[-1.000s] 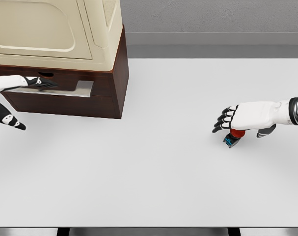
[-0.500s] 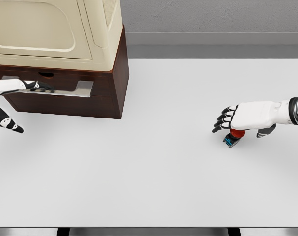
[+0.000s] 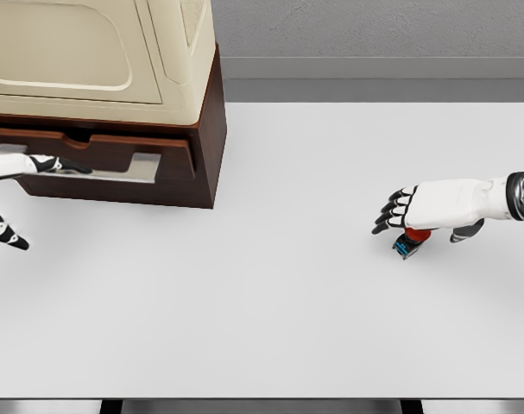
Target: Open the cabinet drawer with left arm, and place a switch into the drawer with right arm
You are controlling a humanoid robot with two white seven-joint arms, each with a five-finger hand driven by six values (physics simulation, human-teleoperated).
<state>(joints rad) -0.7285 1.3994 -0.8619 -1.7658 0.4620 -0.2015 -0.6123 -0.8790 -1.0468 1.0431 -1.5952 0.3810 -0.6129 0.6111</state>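
1. Where the right side of the desk lies bare, the switch sits on the white surface: a small item with a red body and a blue-and-black end, partly hidden beneath the right robot hand.
2. Right robot hand: white palm and black fingers, hovering directly over the switch, fingers loosely curled and pointing left; whether they actually grip the switch cannot be told. Its arm enters from the right edge.
3. Drawer: dark brown front with a metal handle plate, set in the lower section of the cabinet and pulled slightly outward, a narrow gap showing at its top.
4. Left robot hand: at the left edge, fingers laid against the drawer's handle plate; how firmly they close on it cannot be told.
5. Cabinet: dark wooden base at the far left corner of the desk, carrying a cream-coloured upper body with a rounded panel.
6. Switch and drawer lie well apart, on opposite sides of the desk.
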